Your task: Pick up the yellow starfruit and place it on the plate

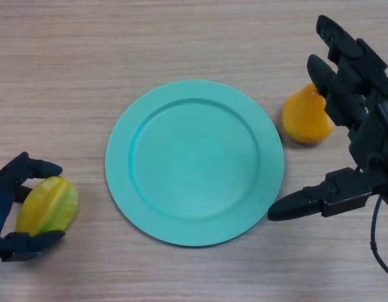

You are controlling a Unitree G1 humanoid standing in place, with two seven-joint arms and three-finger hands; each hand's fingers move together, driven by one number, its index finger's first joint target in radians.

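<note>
The yellow starfruit [48, 206] lies on the wooden table at the lower left, left of the teal plate [194, 161]. My left hand [11, 189] comes in from the left edge and its fingers and thumb curl round the starfruit from above and below. My right hand [354, 119] is at the right, open, with straight fingers spread; its thumb points toward the plate's right rim.
An orange pear-shaped fruit [305, 117] lies on the table right of the plate, just left of my right hand's fingers. The plate holds nothing.
</note>
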